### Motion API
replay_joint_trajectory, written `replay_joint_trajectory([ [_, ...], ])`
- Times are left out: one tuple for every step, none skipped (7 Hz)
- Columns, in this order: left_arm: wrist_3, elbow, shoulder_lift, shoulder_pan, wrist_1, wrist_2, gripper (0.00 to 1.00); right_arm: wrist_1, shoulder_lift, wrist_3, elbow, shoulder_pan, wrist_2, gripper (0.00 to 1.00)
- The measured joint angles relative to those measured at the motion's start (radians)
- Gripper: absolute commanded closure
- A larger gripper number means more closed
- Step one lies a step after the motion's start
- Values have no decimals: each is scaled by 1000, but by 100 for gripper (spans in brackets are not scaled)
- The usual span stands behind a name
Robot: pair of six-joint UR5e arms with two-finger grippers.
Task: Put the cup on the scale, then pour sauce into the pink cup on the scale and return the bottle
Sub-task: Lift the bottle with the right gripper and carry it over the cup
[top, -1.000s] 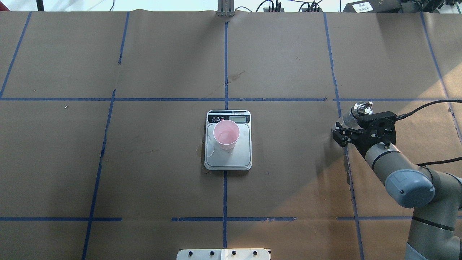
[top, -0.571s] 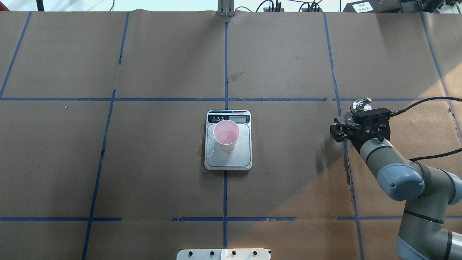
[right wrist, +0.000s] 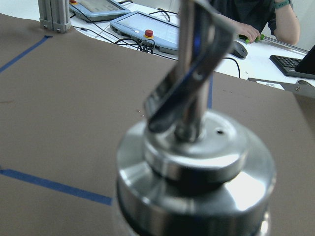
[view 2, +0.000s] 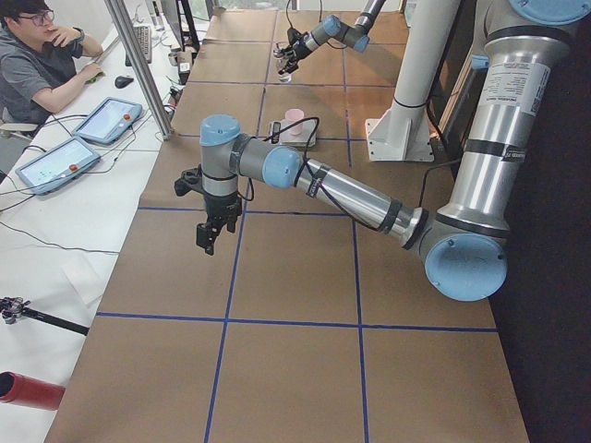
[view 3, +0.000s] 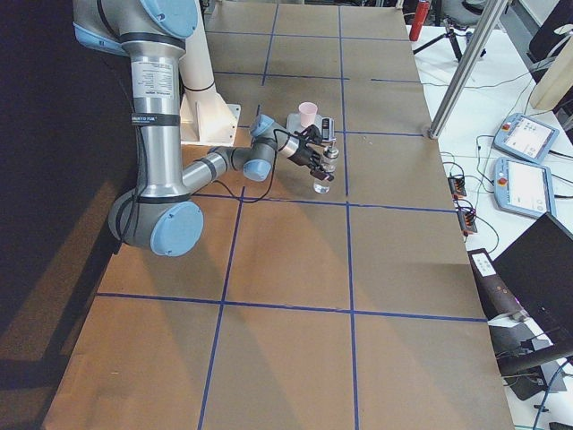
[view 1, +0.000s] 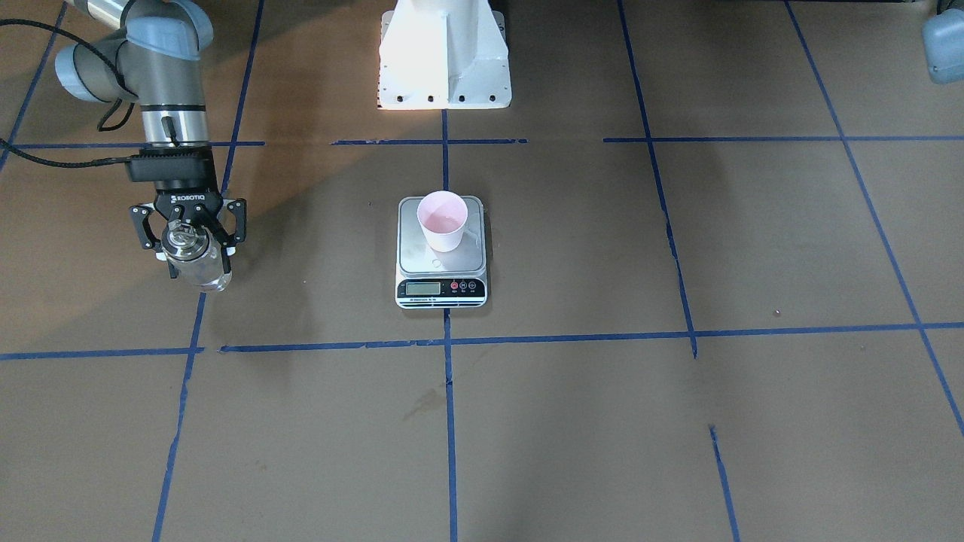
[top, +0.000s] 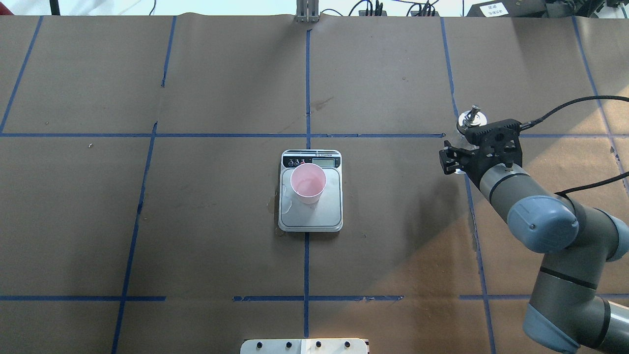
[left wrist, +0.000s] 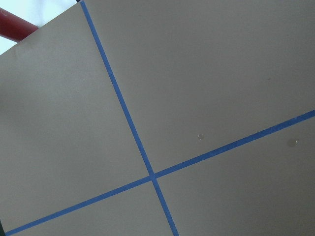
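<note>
Pink cup [top: 308,183] stands upright on the steel plate of the scale [top: 319,216]. Right tool [view 1: 190,239] is clamped on the glass bottle [view 1: 202,272]. The bottle is tilted, spout up, well apart from the scale on the robot's right, over the counter [top: 393,246]. Left tool [view 2: 211,235] is far from the scale; it is parted.

scale [view 1: 461,260] readout: too small | bottle [right wrist: 197,172] body: cut off below

My brown-paper-covered bench [top: 221,221] is gridded with blue tape lines [top: 307,88]. Alongside it stands a white desk [view 2: 65,231] carrying 2 grey touch-screen pendants [view 2: 106,118], beside a slim aluminium post [view 2: 139,65].
</note>
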Motion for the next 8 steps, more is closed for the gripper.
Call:
replay_joint_trajectory([
  [1, 0, 1, 0, -1, 0, 0, -178, 78, -4, 63, 0, 2, 100],
  [2, 0, 1, 0, -1, 0, 0, -367, 172, -7, 106, -9, -9, 100],
  [3, 0, 3, 0, -1, 0, 0, -514, 245, -12, 126, -41, -51, 100],
  [6, 2, 4, 0, -1, 0, 0, -573, 272, -51, 129, -97, -132, 100],
  [8, 6, 4, 0, -2, 0, 0, -596, 279, -174, 124, -164, -253, 100],
  [9, 9, 5, 0, -2, -1, 0, -604, 280, -310, 107, -210, -371, 100],
  [10, 11, 6, 0, -3, -1, 0, -608, 281, -395, 73, -237, -461, 100],
  [11, 13, 7, 0, -3, -1, 0, -614, 283, -438, 30, -256, -521, 100],
])
